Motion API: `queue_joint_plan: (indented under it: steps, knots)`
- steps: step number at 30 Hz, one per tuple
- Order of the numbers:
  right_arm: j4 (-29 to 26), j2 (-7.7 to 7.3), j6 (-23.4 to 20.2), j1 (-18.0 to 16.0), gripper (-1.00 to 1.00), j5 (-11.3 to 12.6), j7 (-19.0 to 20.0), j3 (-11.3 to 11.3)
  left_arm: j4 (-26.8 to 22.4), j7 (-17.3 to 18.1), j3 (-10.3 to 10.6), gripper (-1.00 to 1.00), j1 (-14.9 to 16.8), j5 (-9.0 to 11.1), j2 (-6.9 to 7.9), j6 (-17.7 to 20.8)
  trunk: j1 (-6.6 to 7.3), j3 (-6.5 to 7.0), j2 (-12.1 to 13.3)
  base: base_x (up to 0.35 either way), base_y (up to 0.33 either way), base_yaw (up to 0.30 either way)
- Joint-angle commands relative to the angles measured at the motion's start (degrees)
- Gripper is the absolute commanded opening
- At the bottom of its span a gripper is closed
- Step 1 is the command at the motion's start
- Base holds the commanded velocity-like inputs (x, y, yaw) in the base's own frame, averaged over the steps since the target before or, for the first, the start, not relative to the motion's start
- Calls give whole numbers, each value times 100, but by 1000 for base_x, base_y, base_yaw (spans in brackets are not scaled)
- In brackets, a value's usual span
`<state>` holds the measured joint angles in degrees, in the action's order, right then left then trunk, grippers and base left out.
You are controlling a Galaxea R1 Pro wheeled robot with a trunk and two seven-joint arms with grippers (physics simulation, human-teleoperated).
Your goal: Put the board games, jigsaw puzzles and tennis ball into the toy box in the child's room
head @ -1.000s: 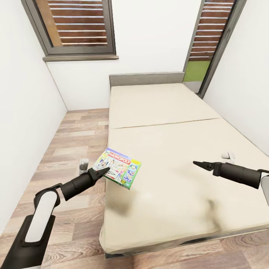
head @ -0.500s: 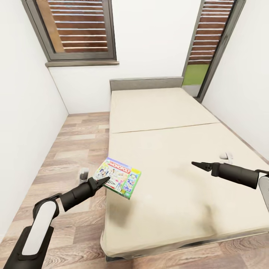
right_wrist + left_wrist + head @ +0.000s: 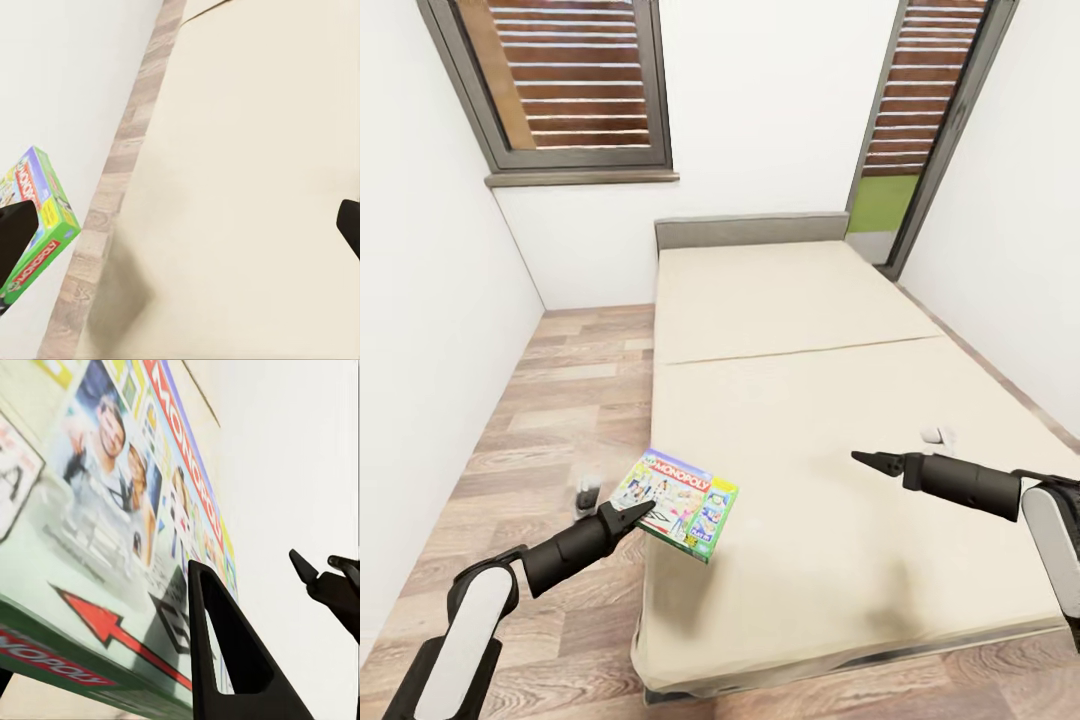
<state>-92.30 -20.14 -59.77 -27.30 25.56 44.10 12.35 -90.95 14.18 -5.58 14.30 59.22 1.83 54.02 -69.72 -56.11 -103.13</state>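
- The left pincer point(image 3: 643, 508), two black tapered fingers, is clamped on the near corner of a board game point(image 3: 678, 488), holding it tilted in the air above the bed's near left corner.
- The board game is a flat rectangular box with a glossy printed lid, green sides and red MONOPOLY lettering point(image 3: 112, 525).
- The right pincer point(image 3: 861, 459) hovers over the bed with nothing in it; its pointed fingertips are spread wide apart, open.
- The bed point(image 3: 810, 330) is a plain cream mattress with a crosswise seam and a grey headboard.
- The floor point(image 3: 560, 400) is wood plank; the walls are smooth white.
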Motion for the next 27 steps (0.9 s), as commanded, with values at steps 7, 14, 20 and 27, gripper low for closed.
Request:
queue_joint_plan:
  steps: [7, 14, 20, 27]
  knots:
    - [1, 89, -23, 157, 100, -61, -19, -16, 24, 39, -8, -100, -144, -21, -19, 8, 155, 124, 280, 0, 0, 0]
    - [1, 110, -23, 229, 100, -67, 1, -1, 40, 40, -12, -100, -203, -14, -70, -36, 309, 250, 561, 0, 0, 0]
    - [1, 126, -14, 248, 100, -68, 12, 2, 45, 40, -21, -100, -279, -38, -92, -77, 441, 358, 802, 0, 0, 0]
    - [1, 138, -11, 256, 100, -69, 18, -35, 49, 64, -40, -100, -370, -24, -103, -137, 594, 483, 1083, 0, 0, 0]
